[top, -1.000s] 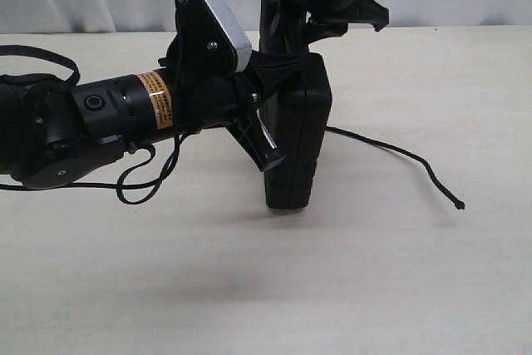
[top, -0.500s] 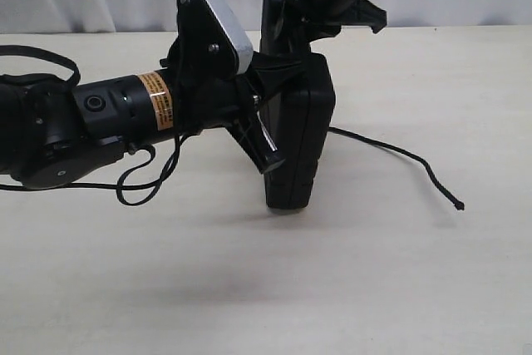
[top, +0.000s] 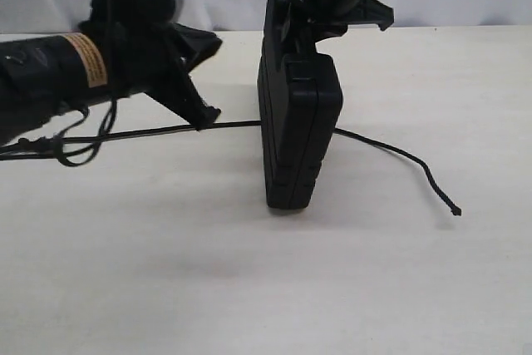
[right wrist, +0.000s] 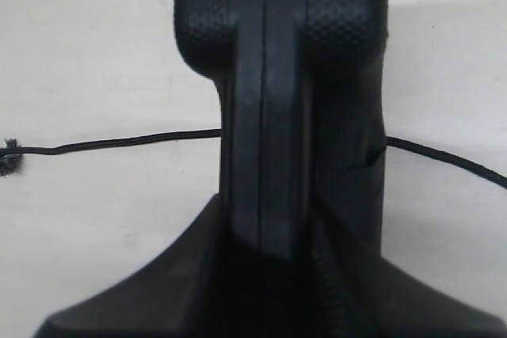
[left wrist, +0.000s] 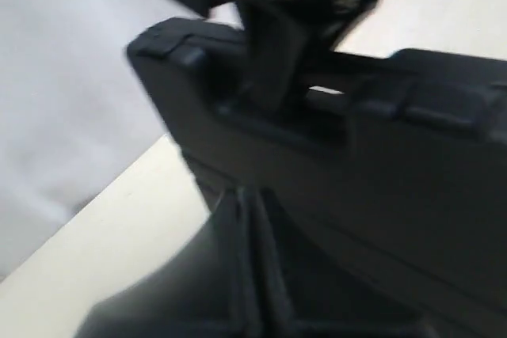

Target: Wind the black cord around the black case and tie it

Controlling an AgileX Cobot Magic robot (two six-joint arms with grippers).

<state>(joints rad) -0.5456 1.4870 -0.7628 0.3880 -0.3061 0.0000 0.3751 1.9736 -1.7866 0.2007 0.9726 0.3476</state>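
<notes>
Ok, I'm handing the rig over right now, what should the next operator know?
Left gripper: shut, holding nothing.
Right gripper: shut on the case's top edge, holding it upright on the table.
Cord: comes out on both sides of the case, lying on the table behind it; its free end lies on the table to the right.
Done: case raised on end in front of the cord; a full turn cannot be confirmed.
Left: wrap it around, then tie; no knot on the case shows.
</notes>
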